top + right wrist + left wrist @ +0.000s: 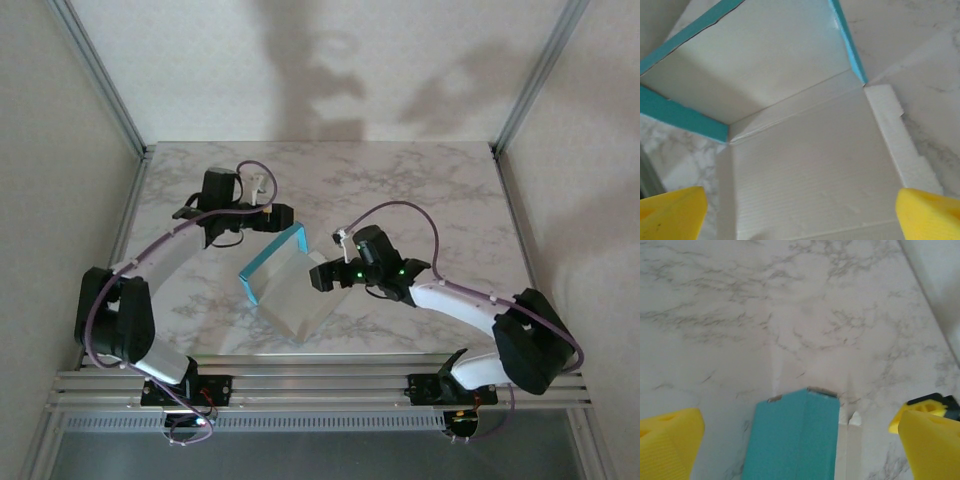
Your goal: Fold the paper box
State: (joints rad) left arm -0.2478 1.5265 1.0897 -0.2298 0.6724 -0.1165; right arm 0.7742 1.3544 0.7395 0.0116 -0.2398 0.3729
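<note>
Left wrist: jaws wide apart, paper box (795, 435) between, untouched.

paper box (295, 295): turquoise outside, grey-white inside | table (450, 190): white marble, grey veins | fingertips (927, 212): yellow

Surroundings: work surface and enclosure.
White, grey-veined marble-pattern tabletop (450, 200); silver aluminium rail (320, 385) along its near edge; slanted aluminium posts (100, 70) at both far corners; plain white wall panels (400, 60) behind.
</note>
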